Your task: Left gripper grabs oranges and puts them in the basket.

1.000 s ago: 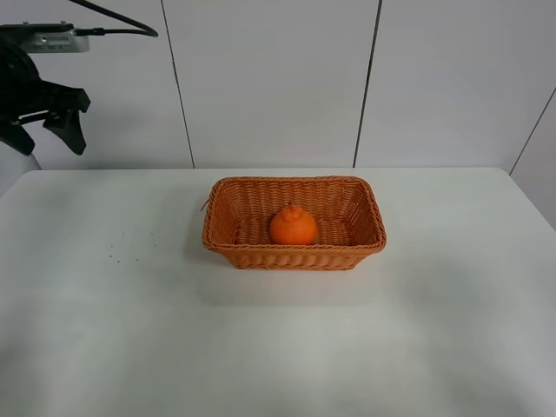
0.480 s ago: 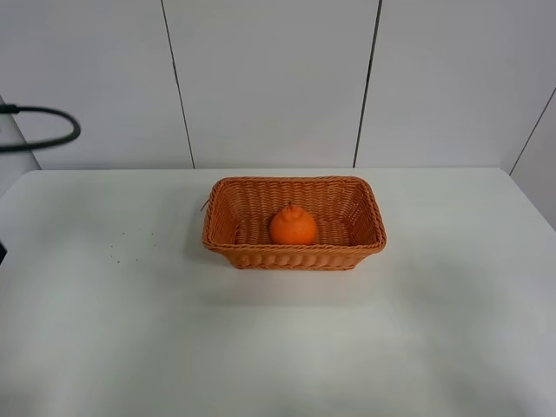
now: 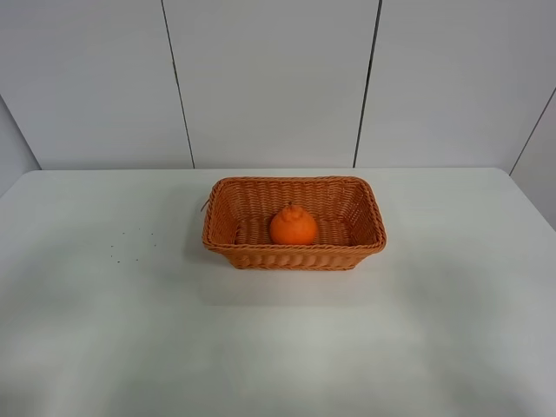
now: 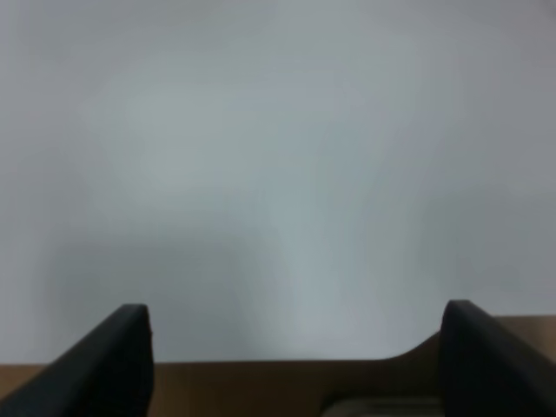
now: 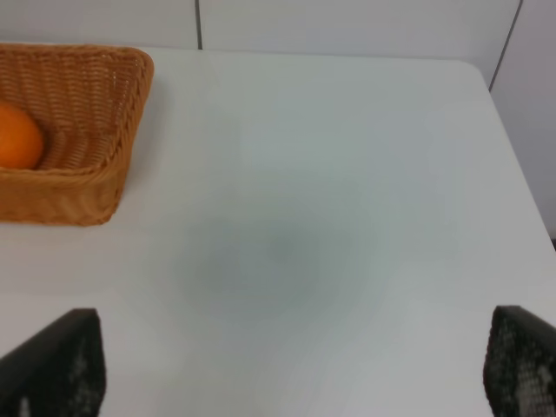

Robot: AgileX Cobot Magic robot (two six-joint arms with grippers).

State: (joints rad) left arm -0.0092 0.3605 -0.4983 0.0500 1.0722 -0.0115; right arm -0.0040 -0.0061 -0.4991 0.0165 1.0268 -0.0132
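The orange sits upright inside the wicker basket at the middle of the white table. It also shows in the right wrist view, in the basket. My left gripper is open and empty, with its dark fingers wide apart over a plain white surface; no orange or basket is in its view. My right gripper is open and empty above bare table, to the right of the basket. Neither arm shows in the exterior high view.
The white table spreads all around the basket, with a few tiny dark specks to its left. A white panelled wall stands behind. The table's right edge shows in the right wrist view.
The left arm, seen at the upper left a second ago, has moved out of the exterior high view. The orange and the basket have not moved.
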